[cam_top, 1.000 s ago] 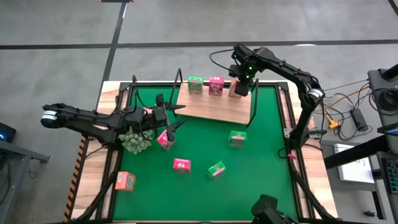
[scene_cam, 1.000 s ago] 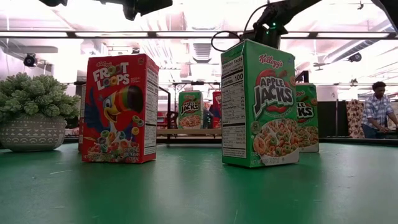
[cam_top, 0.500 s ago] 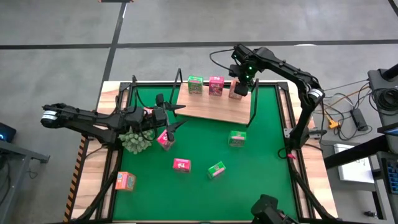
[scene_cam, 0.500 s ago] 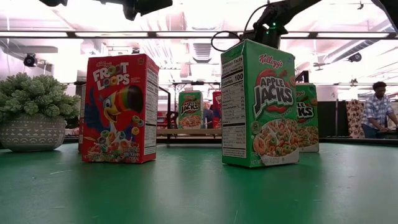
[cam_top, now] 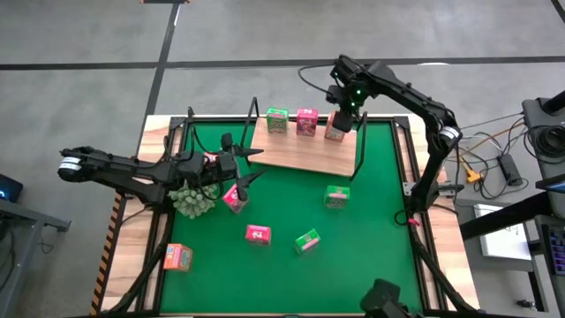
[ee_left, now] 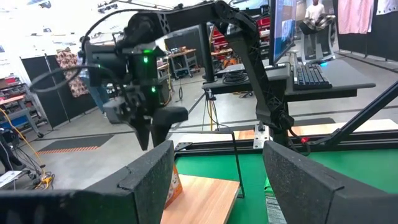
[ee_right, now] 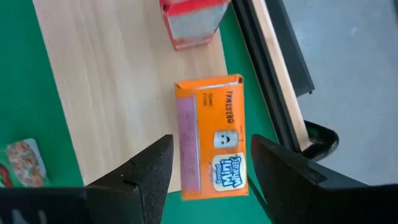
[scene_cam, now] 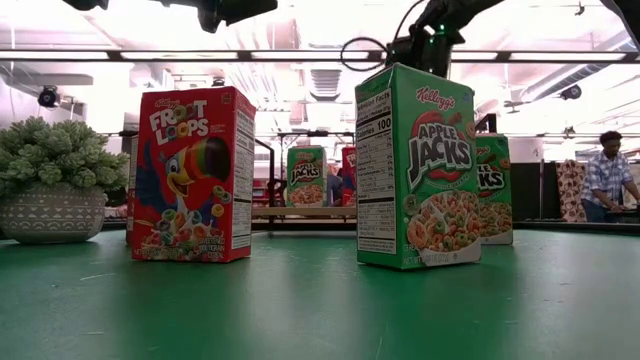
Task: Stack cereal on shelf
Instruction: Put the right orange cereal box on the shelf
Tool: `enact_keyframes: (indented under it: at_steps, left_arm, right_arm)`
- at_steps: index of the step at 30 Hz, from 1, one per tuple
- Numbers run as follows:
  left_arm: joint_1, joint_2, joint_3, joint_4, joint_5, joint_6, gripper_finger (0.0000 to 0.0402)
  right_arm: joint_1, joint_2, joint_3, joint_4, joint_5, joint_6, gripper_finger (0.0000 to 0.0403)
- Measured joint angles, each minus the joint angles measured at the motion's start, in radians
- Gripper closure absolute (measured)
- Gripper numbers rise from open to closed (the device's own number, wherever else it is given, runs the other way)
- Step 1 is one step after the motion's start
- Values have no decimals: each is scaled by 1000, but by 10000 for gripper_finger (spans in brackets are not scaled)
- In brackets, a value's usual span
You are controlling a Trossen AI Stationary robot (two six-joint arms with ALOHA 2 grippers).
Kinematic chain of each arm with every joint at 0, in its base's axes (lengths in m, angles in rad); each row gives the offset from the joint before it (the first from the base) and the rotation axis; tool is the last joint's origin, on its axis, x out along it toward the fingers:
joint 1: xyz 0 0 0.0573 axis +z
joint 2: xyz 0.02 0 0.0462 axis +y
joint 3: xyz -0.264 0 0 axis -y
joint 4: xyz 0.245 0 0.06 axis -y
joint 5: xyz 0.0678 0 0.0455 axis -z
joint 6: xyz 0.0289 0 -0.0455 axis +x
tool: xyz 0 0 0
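The right gripper (ee_right: 205, 165) hung with its jaws wide apart and empty, directly above an orange cereal box (ee_right: 212, 136) that stood upright on the shelf (ee_right: 118, 93). Just past that box from the jaws stood a pink-red box (ee_right: 191, 22), and beyond it, seen from above, a green box (cam_top: 277, 120), the three in a row along the board's far edge.

These packs looked like light, stiff cardboard that would dent if squeezed hard; gripping across the two long narrow sides would probably hold best, since the printed faces seemed smooth and may slip.

Room was tight here: the orange box sat near the shelf's end, close to a black wire upright (cam_top: 358, 148) and the tabletop (cam_top: 382, 212) border rail.

The left gripper (cam_top: 248, 164) hovered with jaws open, empty, a Froot Loops box (cam_top: 234, 197) just beside it. Farther out stood loose boxes: one pink-red (cam_top: 257, 234), two green (cam_top: 307, 240) (cam_top: 335, 196) and one orange (cam_top: 177, 257). A potted plant (cam_top: 194, 200) crowded the left arm.
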Motion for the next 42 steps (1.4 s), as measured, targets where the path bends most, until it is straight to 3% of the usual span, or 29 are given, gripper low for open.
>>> enact_keyframes:
  at_steps: [6,12,14,21,24,31,38,42]
  left_arm:
    - [0,0,0,-1,0,0,171]
    - [0,0,0,-11,0,0,171]
    - [0,0,0,-14,0,0,171]
    - [0,0,0,-20,0,0,171]
    - [0,0,0,-19,0,0,171]
    - [0,0,0,-19,0,0,171]
    - [0,0,0,-19,0,0,171]
    - [0,0,0,-18,0,0,171]
  right_arm:
    - [58,-17,36,-12,-34,24,210]
    - [153,-36,-54,45,-35,11,259]
    - [180,-37,-99,75,23,4,280]
    - [226,-37,-255,136,369,-28,347]
    - [224,-37,-287,140,446,-28,368]
    - [225,-37,-304,146,441,-21,390]
    - [236,-39,-285,168,294,23,390]
    - [236,-39,-285,243,295,21,390]
